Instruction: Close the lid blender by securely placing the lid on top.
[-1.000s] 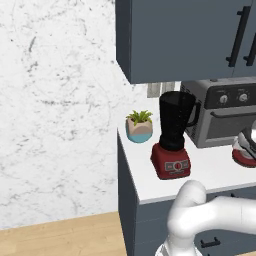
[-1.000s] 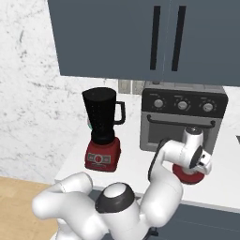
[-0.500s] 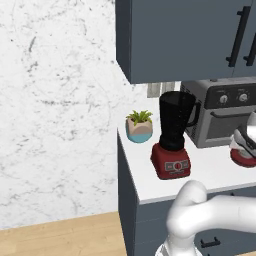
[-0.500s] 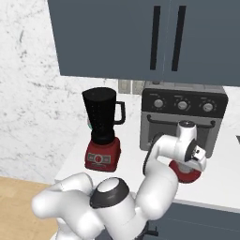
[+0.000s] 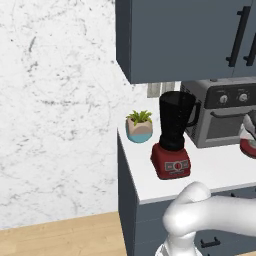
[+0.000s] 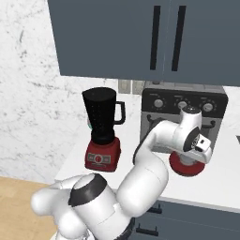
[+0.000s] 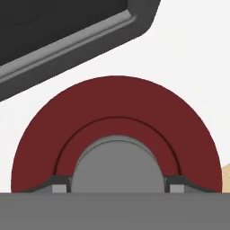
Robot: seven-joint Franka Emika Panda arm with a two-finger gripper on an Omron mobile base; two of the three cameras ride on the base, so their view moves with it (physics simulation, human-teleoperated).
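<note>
Below, flat round red lid (image 7: 116,117), jaws pinching its smooth grey domed cap; dark translucent blender (image 6: 102,131) apart

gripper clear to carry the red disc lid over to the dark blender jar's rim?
Probably yes. The gripper straddles the grey cap of the round red lid just above the counter; the tall dark blender jar stands open-topped, with bare counter between them.
</note>
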